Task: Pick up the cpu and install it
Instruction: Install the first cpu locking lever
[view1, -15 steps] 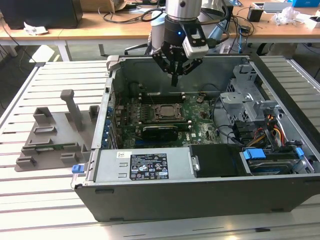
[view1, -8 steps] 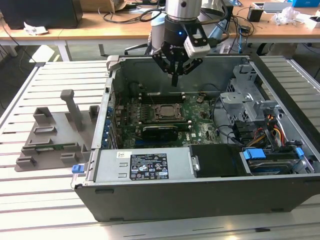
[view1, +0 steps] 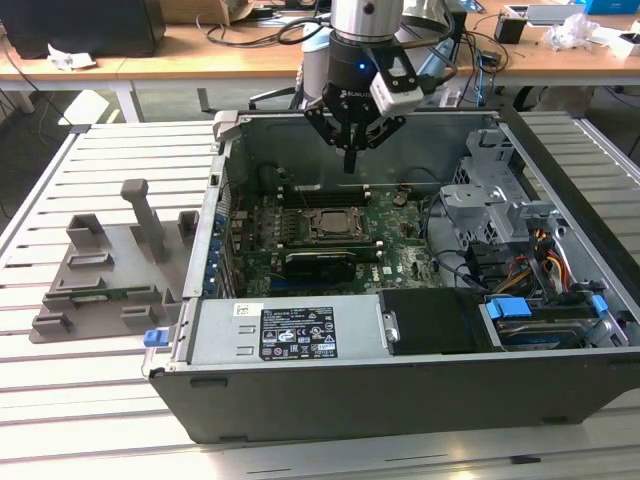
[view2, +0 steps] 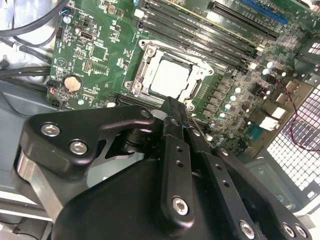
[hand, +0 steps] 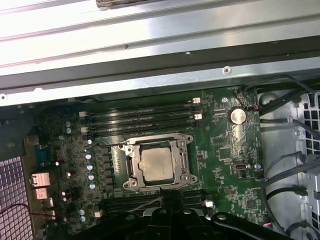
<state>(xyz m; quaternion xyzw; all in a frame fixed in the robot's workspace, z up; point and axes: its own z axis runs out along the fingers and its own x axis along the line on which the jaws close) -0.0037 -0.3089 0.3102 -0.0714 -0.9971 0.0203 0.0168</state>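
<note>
Already cpu (hand: 156, 164) seated in socket frame (hand: 131, 167) (motherboard (view2: 107, 60)); hand (view1: 351, 160) above, fingers together, empty.

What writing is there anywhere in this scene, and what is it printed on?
On the grey metal box, the black label: print too small to read.
On the gripper body: white lettering, not legible.
On the motherboard: tiny white markings, unreadable.
Nothing can be quoted.
</note>
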